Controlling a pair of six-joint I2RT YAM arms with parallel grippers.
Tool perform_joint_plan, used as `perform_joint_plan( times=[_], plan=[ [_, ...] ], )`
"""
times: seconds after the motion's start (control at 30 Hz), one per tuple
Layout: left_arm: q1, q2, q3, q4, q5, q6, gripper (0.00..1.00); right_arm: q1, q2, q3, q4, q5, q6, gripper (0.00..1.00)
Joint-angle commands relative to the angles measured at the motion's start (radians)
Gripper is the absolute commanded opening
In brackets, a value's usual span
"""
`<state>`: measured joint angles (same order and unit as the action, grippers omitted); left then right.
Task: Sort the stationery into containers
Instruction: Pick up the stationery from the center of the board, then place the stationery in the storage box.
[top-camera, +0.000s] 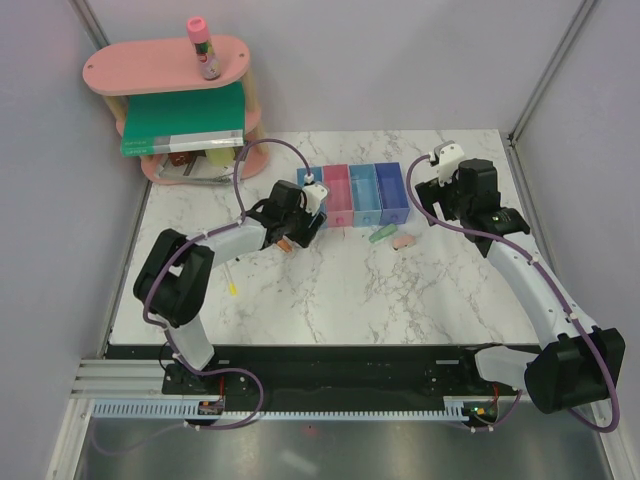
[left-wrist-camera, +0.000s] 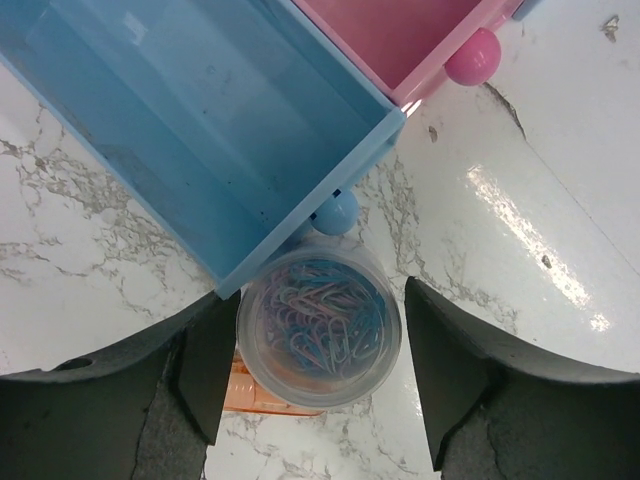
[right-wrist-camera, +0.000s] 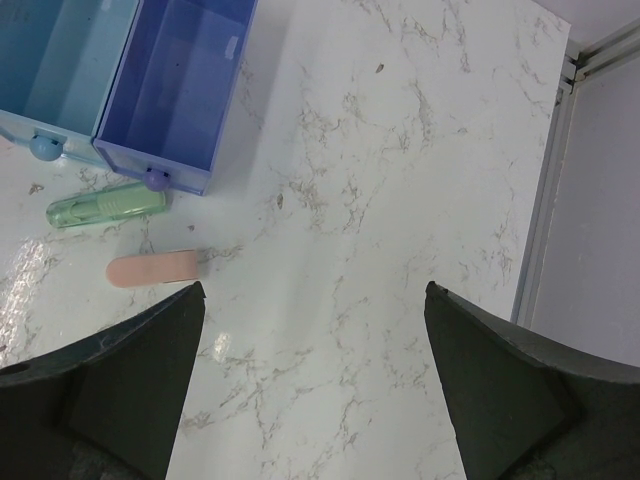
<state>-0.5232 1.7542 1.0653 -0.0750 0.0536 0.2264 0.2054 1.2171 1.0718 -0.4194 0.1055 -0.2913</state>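
A clear round pot (left-wrist-camera: 320, 330) full of coloured paper clips stands on the table against the front of the left light blue bin (left-wrist-camera: 200, 130). My left gripper (left-wrist-camera: 313, 335) is open around it; the left finger (left-wrist-camera: 205, 365) touches the pot and the right finger (left-wrist-camera: 445, 370) stands apart. An orange piece (left-wrist-camera: 262, 395) lies under the pot's edge. My right gripper (right-wrist-camera: 313, 300) is open and empty over bare table, right of the dark blue bin (right-wrist-camera: 180, 90). A green eraser (right-wrist-camera: 105, 207) and a pink one (right-wrist-camera: 152, 268) lie in front of the bins (top-camera: 352, 195). No black-and-white marker shows.
A thin yellow-tipped stick (top-camera: 231, 283) lies left of centre. The pink oval shelf (top-camera: 165, 68) at the back left carries a pink-capped tube (top-camera: 203, 47) on top and a big green book (top-camera: 185, 118) below. A wall rail (right-wrist-camera: 545, 190) bounds the table's right edge.
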Motion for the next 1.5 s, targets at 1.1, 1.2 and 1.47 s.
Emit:
perform_joint_plan(
  times=[1.1, 1.2, 1.47],
  plan=[
    [0.002, -0.265, 0.293, -0.372, 0.015, 0.114, 0.37, -0.017, -0.027, 0.031, 0.001, -0.032, 0.037, 0.98],
    [0.002, -0.162, 0.376, -0.324, 0.005, 0.140, 0.37, -0.020, -0.027, 0.030, 0.002, -0.033, 0.035, 0.98],
    [0.041, 0.129, 0.616, -0.276, 0.034, 0.169, 0.37, -0.024, -0.039, 0.005, 0.007, -0.026, 0.027, 0.98]
  ],
)
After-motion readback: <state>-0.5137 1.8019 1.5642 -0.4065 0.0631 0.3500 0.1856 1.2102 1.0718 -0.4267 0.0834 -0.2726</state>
